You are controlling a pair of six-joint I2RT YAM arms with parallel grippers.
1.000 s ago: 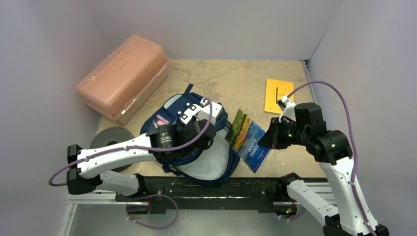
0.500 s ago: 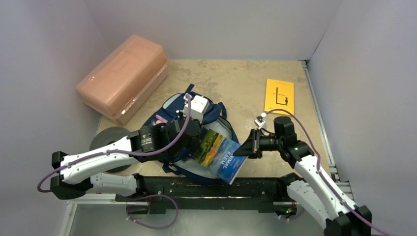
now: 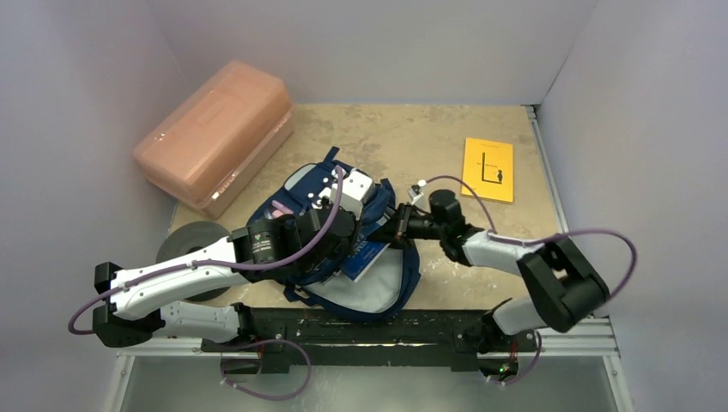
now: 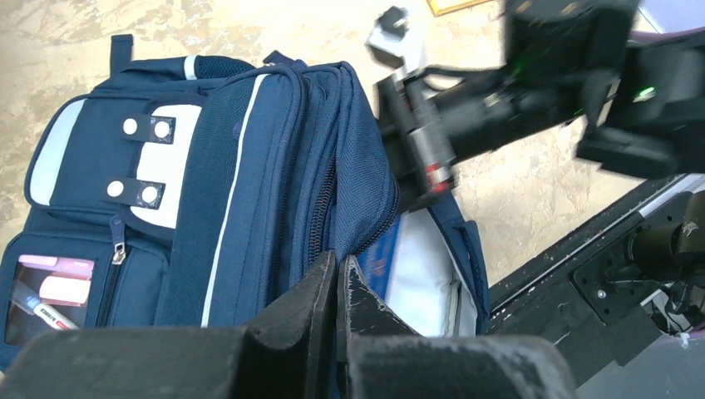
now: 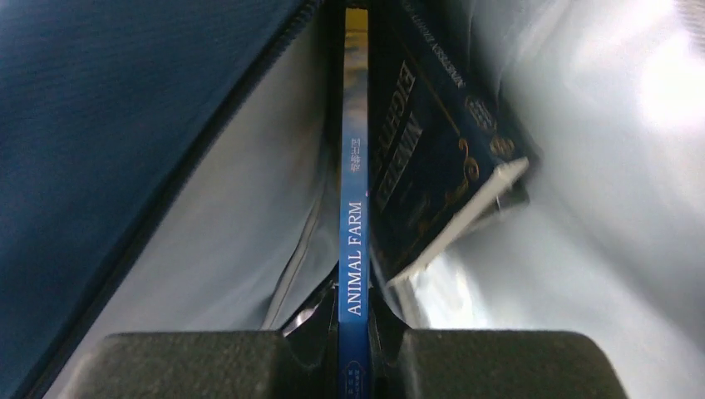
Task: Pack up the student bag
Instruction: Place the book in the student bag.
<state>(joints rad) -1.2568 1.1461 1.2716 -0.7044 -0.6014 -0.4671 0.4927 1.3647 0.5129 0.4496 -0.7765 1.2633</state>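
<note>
The counter (image 3: 412, 137) spread out under both pairs of my fingers. The biggest thing on it, the salmon-pink box (image 3: 215, 133), sat well off beyond my left fingers (image 4: 337, 274), out of play.

Next down in size was the student bag (image 4: 274, 183), lying right at my left fingers. Those were pinched flat together on the rim of its main opening, holding the flap up so the mouth gaped.

And here was the delivery. My right fingers (image 5: 355, 341) were set narrow, clamped on the spine end of the Animal Farm paperback (image 5: 354, 208). They were at the bag's mouth, with the book running straight ahead of them into the pale lining (image 5: 249, 233). Just right of that spine a dark book (image 5: 424, 183) was already leaning inside. The yellow booklet (image 3: 488, 169) lay well behind my right fingers, not yet packed.

I judged three trouble spots. If my left pinch slipped off that thin rim, the flap would drop onto the paperback and jam the slide. The paperback's leading corner could catch the dark book's cover, or a fold of lining, and buckle. Letting go too early would leave it poking out of the mouth, fouling the zip.
</note>
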